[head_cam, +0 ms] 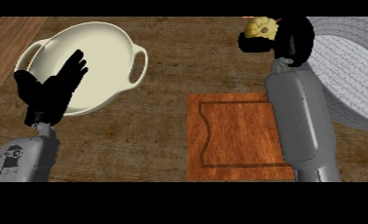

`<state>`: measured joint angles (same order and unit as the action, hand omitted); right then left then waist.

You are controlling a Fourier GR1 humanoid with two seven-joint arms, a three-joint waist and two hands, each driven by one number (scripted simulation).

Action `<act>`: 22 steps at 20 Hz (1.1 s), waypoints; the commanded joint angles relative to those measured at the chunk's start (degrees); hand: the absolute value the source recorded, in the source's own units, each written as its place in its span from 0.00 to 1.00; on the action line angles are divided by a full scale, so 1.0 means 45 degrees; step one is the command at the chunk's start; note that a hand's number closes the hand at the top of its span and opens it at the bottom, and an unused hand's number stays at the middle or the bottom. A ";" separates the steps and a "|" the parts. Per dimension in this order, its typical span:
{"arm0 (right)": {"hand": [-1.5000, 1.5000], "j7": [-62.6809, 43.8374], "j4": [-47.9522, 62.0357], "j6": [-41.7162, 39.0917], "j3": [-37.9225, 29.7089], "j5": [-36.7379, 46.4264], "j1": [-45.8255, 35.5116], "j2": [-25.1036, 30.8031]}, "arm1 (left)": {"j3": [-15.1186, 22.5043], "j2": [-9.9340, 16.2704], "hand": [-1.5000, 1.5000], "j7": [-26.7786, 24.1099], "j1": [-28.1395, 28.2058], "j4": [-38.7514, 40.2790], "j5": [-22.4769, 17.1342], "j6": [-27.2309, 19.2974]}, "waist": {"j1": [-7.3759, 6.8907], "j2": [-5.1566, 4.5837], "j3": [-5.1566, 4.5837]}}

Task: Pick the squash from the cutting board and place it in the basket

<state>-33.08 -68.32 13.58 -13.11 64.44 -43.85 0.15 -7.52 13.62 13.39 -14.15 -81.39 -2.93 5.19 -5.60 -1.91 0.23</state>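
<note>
We see the squash [260, 27], a pale yellow lump, at the far right of the scene, held up in our right hand [287, 40]. The black fingers [253, 44] curl under and around it, so only its upper left part shows past them; the rest is hidden behind the hand. It is off the cutting board [237, 138], which lies bare on the near side, an orange-brown wooden slab with a grooved border, partly covered on its right edge by our grey right forearm [302, 121]. The squash and hand sit just beside the left rim of the basket [343, 67], a pale grey woven round shape that runs off the right edge; we cannot tell whether the squash is above the basket's opening or just short of its rim. The forearm crosses in front of the basket's near left wall. Well apart, on the left of the brown desk [165, 121], stands a cream bowl [108, 52] with a handle on each side. Our left hand [52, 89] rests in front of that bowl's near left part, fingers straight and spread, pointing up and holding nothing, its grey forearm coming in from the lower left corner.
</note>
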 commanded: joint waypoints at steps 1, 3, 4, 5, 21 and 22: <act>1.00 -0.2984 0.0622 0.2800 -0.0149 0.1109 -0.1855 -0.0031 | 0.0340 -0.0169 0.50 0.0065 -0.0408 0.0135 0.0138 0.0056 | -0.0483 -0.0028 -0.0099; 1.00 -0.4307 0.1335 0.3595 -0.0197 0.2128 -0.2717 -0.0032 | 0.0537 -0.0367 0.50 -0.0010 -0.0246 0.0129 0.0161 0.0101 | -0.0646 -0.0040 -0.0127; 1.00 -0.5010 0.1971 0.3675 -0.0110 0.2882 -0.3198 -0.0032 | 0.0513 -0.0294 0.50 0.0079 -0.0620 0.0320 0.0358 -0.0090 | -0.0340 -0.0038 -0.0127; 1.00 -0.5567 0.2395 0.3890 -0.0199 0.3376 -0.3747 -0.0033 | 0.0336 -0.0066 0.50 0.0103 -0.0435 0.0398 0.0167 0.0171 | -0.0491 -0.0045 -0.0134; 1.00 -0.8549 0.7687 0.4781 -0.2370 0.7666 -0.7902 0.2135 | 0.0158 -0.0149 0.50 -0.0248 -0.0328 0.0594 0.0197 0.0021 | -0.0137 -0.0112 -0.0098; 1.00 -0.9028 0.7818 0.4196 -0.2542 0.7858 -0.8288 0.2207 | -0.0049 0.0117 0.50 -0.0129 -0.0146 0.0317 0.0096 0.0091 | -0.0142 0.0013 -0.0095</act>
<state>-62.77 -36.94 30.99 -22.92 96.20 -77.55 8.20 -6.77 13.24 13.37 -16.31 -79.45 -1.97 5.06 -6.22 -2.17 -0.19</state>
